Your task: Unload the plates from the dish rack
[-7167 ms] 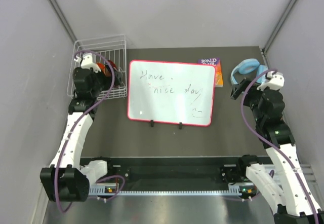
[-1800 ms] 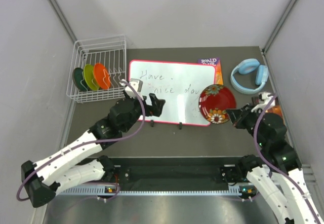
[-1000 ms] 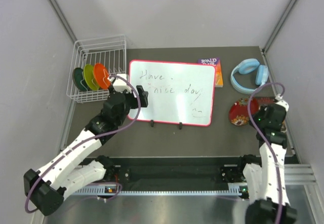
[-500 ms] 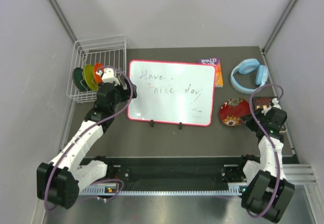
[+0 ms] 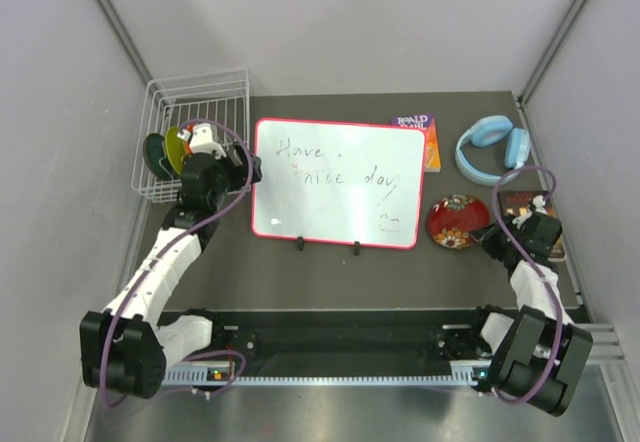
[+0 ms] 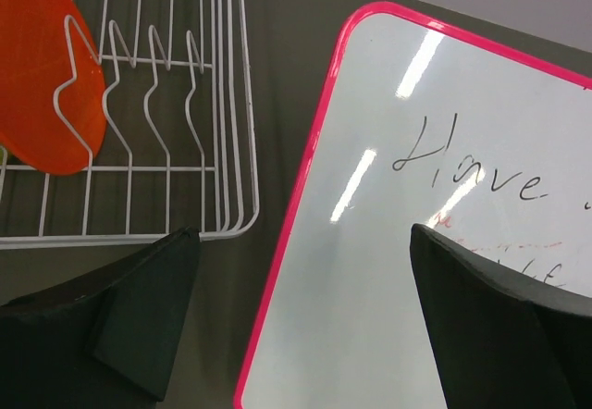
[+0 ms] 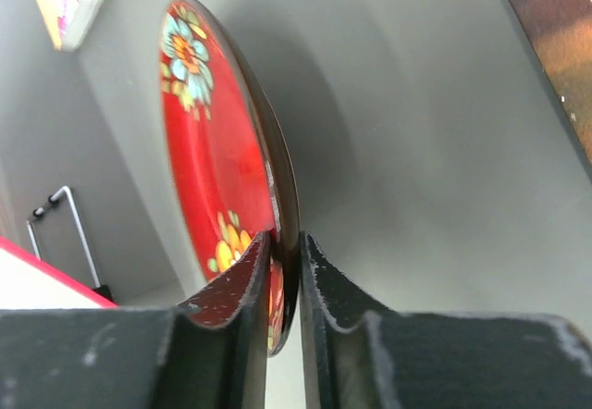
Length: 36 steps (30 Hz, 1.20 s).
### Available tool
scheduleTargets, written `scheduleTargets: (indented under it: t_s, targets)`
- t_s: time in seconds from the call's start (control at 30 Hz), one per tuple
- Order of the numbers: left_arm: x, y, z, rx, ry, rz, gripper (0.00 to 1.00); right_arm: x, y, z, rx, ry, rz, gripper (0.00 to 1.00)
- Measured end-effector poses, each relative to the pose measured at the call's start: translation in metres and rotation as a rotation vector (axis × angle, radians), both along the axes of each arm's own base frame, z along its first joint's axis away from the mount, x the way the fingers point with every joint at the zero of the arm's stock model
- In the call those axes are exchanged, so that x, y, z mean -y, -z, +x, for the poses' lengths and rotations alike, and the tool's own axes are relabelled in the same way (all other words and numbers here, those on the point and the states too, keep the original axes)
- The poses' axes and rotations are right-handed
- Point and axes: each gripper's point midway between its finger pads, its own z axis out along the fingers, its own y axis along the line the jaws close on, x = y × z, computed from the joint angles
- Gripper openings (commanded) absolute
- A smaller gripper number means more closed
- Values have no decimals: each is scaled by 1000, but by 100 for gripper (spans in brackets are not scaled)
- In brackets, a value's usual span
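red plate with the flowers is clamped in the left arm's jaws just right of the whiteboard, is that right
No. The red plate is clamped in the right arm's jaws, not the left's: the right wrist view shows its rim pinched between them. It does sit just right of the whiteboard. The left arm's jaws stand open by the dish rack, holding nothing.

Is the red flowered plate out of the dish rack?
Out. The right gripper pinches the red plate by its rim, right of the whiteboard.

The dark desk carries a white dish rack, a whiteboard and headphones. A book lies just behind the whiteboard.
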Motion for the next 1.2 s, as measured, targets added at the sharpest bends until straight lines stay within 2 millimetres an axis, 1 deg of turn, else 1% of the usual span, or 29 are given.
scheduleTargets:
  t_s: [0.1,0.2,0.3,0.33,0.37,0.47,0.5,0.63,0.7,0.8,0.9,0.97,1.07,1.2]
  targets:
    - [-6,0,5,0,-17,0,99,-1,8,-2,-34,8,22,29]
    - [-17,6,11,-18,-47,4,99,0,19,-7,-77,19,25,43]
    - [-28,14,14,-37,-79,7,99,2,24,-11,-104,37,20,48]
    - [-32,15,15,-42,-88,8,99,4,25,-12,-108,44,14,54]
    - [-35,16,16,-43,-96,8,99,5,25,-12,-109,51,7,57]
    - [-44,17,17,-46,-118,10,99,11,21,-11,-95,74,-25,61]
    - [-48,17,18,-47,-127,11,99,14,20,-11,-95,85,-37,64]
    - [-67,12,27,-41,-173,11,99,20,16,-16,-102,113,-77,67]
    - [-81,7,34,-33,-206,11,99,23,6,-16,-87,119,-104,70]
    - [-97,1,48,-16,-245,17,99,27,-21,-12,-17,113,-159,72]
    - [-104,-1,63,-1,-261,35,97,27,-53,-7,77,101,-205,72]
    - [-109,3,73,-5,-280,52,96,25,-69,-6,119,90,-223,72]
    - [-119,13,85,-23,-314,87,94,20,-79,-7,137,71,-229,72]
    - [-133,31,95,-55,-366,131,93,18,-82,-10,121,58,-229,72]
